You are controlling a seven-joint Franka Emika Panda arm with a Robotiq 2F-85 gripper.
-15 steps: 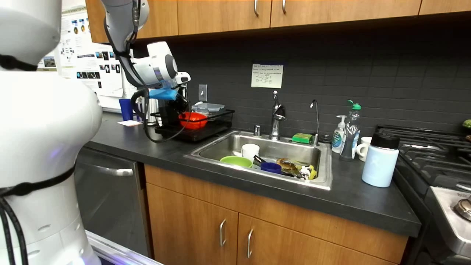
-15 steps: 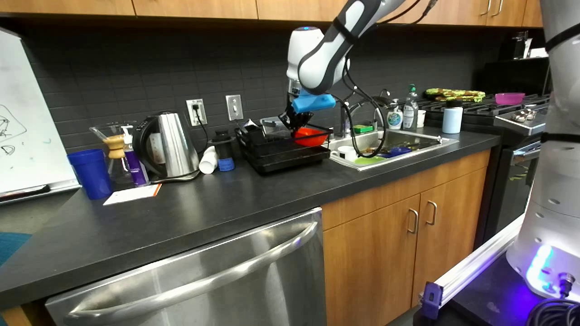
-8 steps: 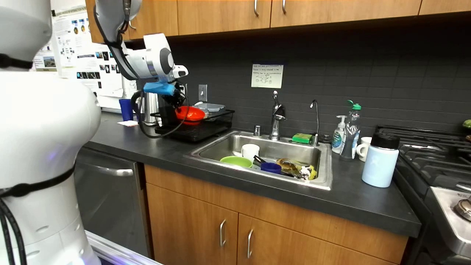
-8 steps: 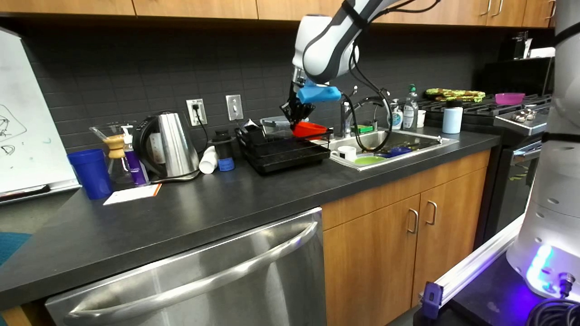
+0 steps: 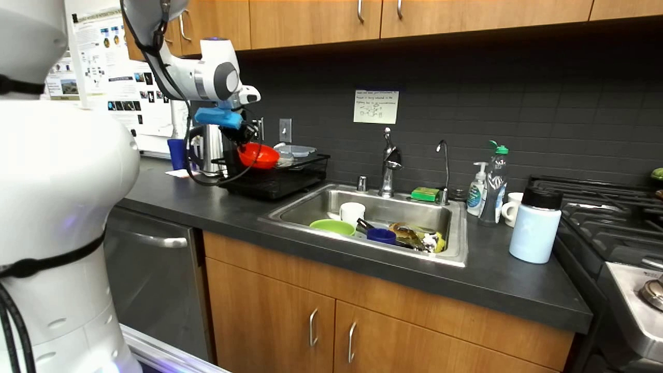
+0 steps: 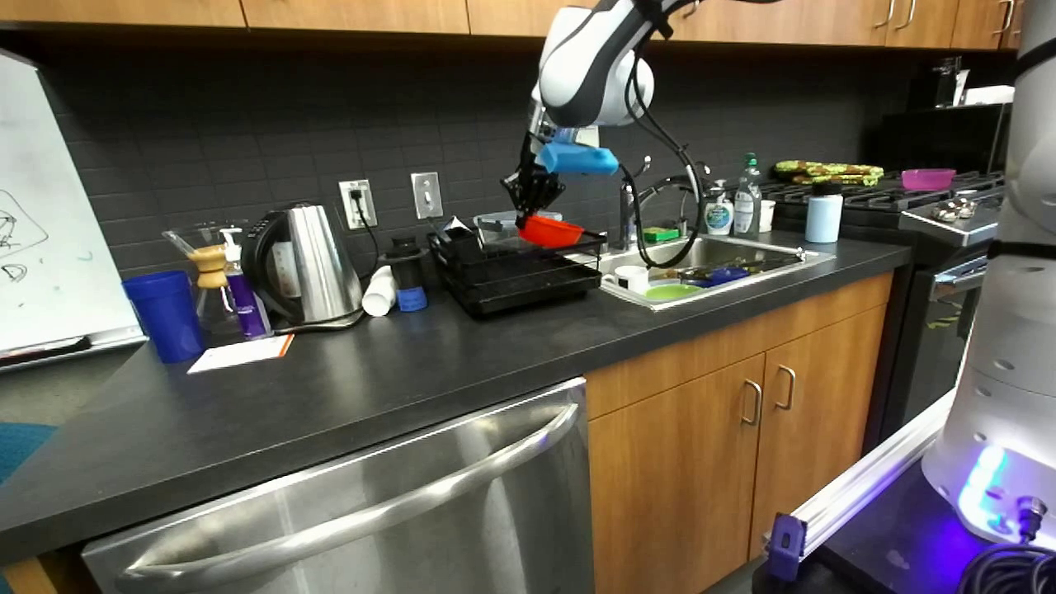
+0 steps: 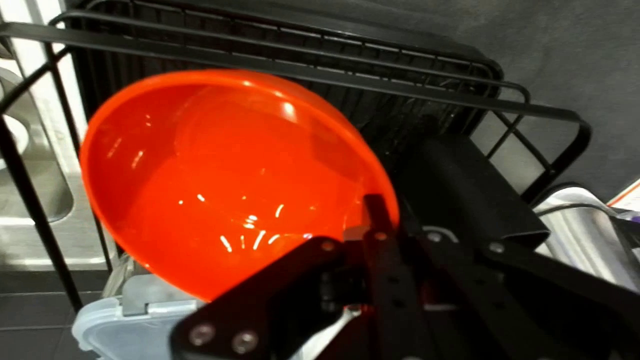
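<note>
An orange-red bowl, glossy and tilted, hangs from my gripper over the black dish rack (image 6: 528,289). Both exterior views show it: the bowl (image 5: 260,156) and, from another side, the bowl (image 6: 551,232). In the wrist view the bowl (image 7: 225,160) fills the left and middle. My gripper (image 7: 391,214) is shut on its rim, with one of the fingers (image 7: 376,206) inside the wall. The outer finger is dark and hard to make out against a black box-shaped item (image 7: 470,195) in the rack. Under the bowl, the rack's rails pass close by.
A clear lidded container (image 7: 145,330) sits by the bowl's lower edge. Near the rack stand a steel kettle (image 6: 318,264) and a dark jar (image 6: 407,276). The sink (image 5: 290,212) holds a white mug (image 5: 352,212), a green bowl (image 5: 331,226) and other dishes.
The gripper has lifted the bowl upward out of the rack and shifted it somewhat to the left in both exterior views. The bowl's tilt has grown. The grip has stayed shut throughout.
</note>
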